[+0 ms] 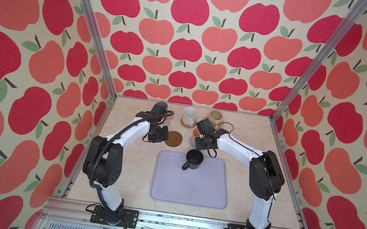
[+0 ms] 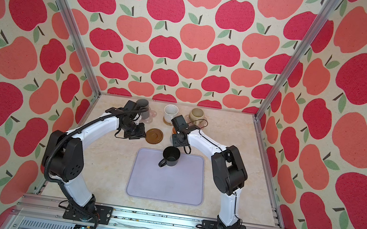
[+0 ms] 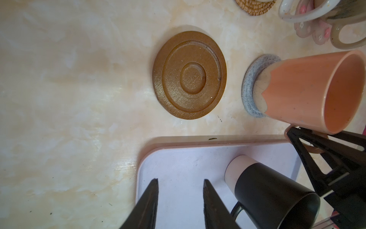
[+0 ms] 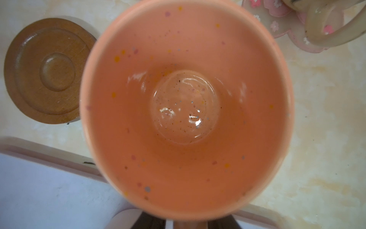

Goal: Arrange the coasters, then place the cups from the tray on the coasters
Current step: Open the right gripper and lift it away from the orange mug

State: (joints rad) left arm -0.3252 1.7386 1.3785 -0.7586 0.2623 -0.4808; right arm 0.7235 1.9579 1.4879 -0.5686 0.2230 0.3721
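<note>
Peach cup (image 3: 309, 89) on grey coaster (image 3: 248, 89) from left wrist, interior from right wrist.

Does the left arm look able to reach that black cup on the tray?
Probably yes: the left gripper hangs open close to the black cup, which stands alone on the tray, nothing between them.

Both top views look down from high at the front, facing the back wall (image 1: 187, 47), and see the whole table (image 1: 239, 196). The left wrist camera sits low and close, looking over the brown coaster (image 3: 189, 75) and tray (image 3: 178, 164). The right wrist camera looks straight down into the peach cup (image 4: 186, 107), very near. Both wrist views share coaster, cup and tray.
</note>
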